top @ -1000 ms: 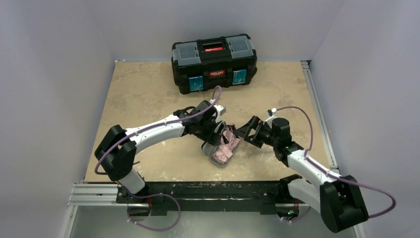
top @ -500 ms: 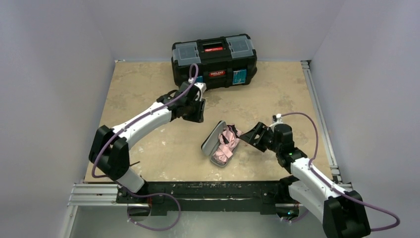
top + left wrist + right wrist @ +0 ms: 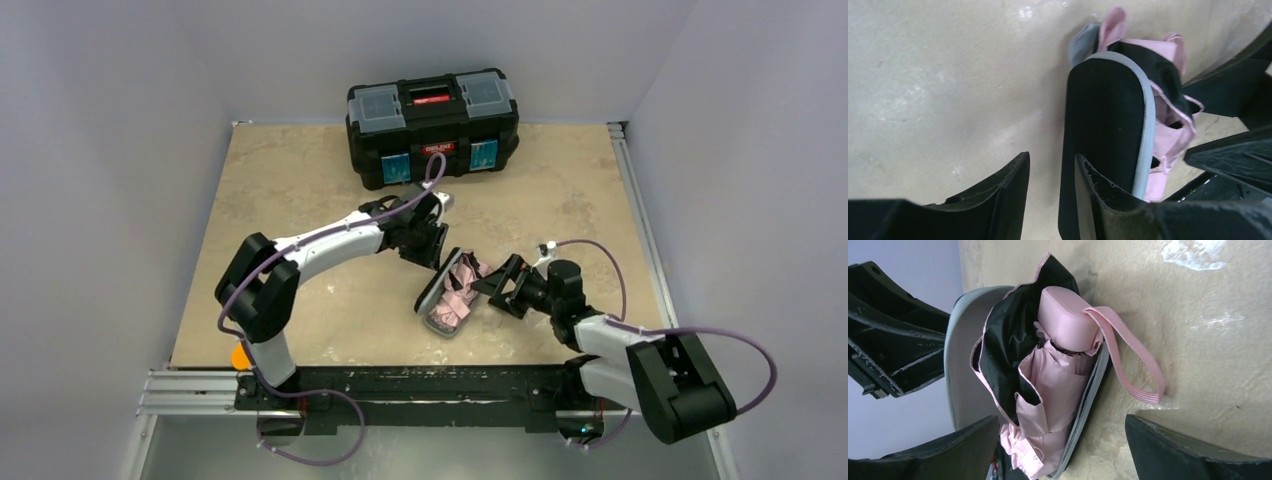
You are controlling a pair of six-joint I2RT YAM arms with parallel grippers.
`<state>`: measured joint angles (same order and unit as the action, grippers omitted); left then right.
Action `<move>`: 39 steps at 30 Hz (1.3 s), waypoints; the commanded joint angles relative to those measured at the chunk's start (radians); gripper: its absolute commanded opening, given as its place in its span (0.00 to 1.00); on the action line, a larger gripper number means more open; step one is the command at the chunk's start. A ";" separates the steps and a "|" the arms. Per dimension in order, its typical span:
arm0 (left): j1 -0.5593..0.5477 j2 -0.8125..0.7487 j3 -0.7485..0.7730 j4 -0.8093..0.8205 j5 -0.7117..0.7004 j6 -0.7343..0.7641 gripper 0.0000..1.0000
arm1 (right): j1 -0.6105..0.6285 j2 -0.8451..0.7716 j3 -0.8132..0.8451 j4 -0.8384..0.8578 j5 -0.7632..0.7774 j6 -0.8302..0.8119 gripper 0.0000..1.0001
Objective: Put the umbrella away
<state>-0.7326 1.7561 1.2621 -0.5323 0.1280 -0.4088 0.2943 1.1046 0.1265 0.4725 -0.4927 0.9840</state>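
Observation:
The pale pink umbrella (image 3: 458, 292) lies folded in an open grey hard case (image 3: 430, 288) at mid table. Its lid stands up on the left side. In the right wrist view the umbrella (image 3: 1055, 375) bulges out of the case, black lining showing, and its pink strap (image 3: 1133, 367) hangs out onto the table. My left gripper (image 3: 436, 250) is open with a narrow gap at the lid's outer side. In the left wrist view (image 3: 1050, 162) its right finger rests against the dark lid (image 3: 1103, 120). My right gripper (image 3: 492, 288) is wide open beside the case, empty (image 3: 1062, 419).
A black toolbox (image 3: 432, 122) with red labels stands shut at the back of the table. The beige table (image 3: 300, 180) has raised rails on its right edge and grey walls around it. A small orange thing (image 3: 238, 356) lies by the left arm's base.
My left gripper has come back from near the toolbox to the case lid. My right gripper has shifted slightly closer to the case, its arm lower. The lid stands more upright.

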 commanded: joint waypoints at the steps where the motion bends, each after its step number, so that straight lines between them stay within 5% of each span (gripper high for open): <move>1: -0.047 0.025 0.077 0.030 0.012 0.004 0.37 | -0.005 0.097 -0.032 0.314 -0.076 0.088 0.99; 12: -0.095 0.070 0.107 0.003 -0.002 0.006 0.36 | -0.009 0.218 -0.084 0.668 -0.101 0.173 0.99; 19: -0.122 0.081 0.116 -0.003 -0.013 0.010 0.34 | -0.009 0.281 -0.059 0.645 -0.102 0.168 0.99; 31: -0.152 0.106 0.122 -0.004 -0.030 0.019 0.32 | -0.009 0.217 0.052 0.214 -0.015 0.032 0.99; 39: -0.154 0.110 0.129 -0.012 -0.045 0.030 0.31 | -0.009 0.002 0.136 -0.148 0.054 -0.084 0.99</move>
<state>-0.8738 1.8503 1.3590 -0.5411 0.0952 -0.3996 0.2874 1.2022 0.2108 0.5320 -0.5102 0.9836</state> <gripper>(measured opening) 0.319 0.987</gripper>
